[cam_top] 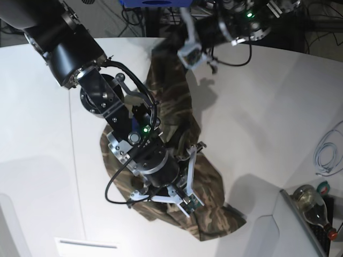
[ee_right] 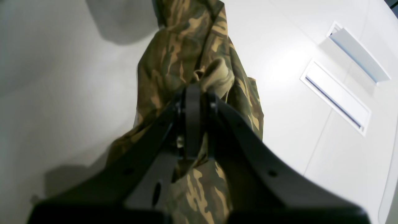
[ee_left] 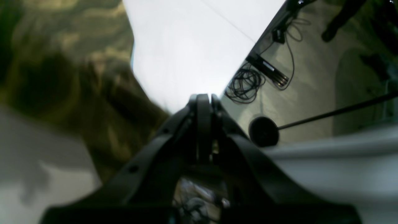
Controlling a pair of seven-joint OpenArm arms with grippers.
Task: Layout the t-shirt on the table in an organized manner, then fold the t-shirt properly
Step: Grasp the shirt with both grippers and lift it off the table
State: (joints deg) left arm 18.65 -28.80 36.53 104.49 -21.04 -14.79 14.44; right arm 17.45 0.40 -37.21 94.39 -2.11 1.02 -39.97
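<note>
The camouflage-print t-shirt [cam_top: 217, 198] lies rumpled on the white surface [cam_top: 252, 123], its narrow end stretching toward the far edge. The right arm [cam_top: 126, 126] reaches across its middle; a clear bottle [cam_top: 316, 206] lies at the lower right, near coiled cable [cam_top: 325, 155].

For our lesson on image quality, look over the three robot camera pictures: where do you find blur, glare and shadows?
Left wrist view: the camouflage-print cloth t-shirt is streaked with blur, and the smooth white tabletop glares almost featureless. Right wrist view: the shirt's print is mostly crisp, with soft grey shadows on the tabletop. Base view: the left arm's gripper is smeared.
</note>
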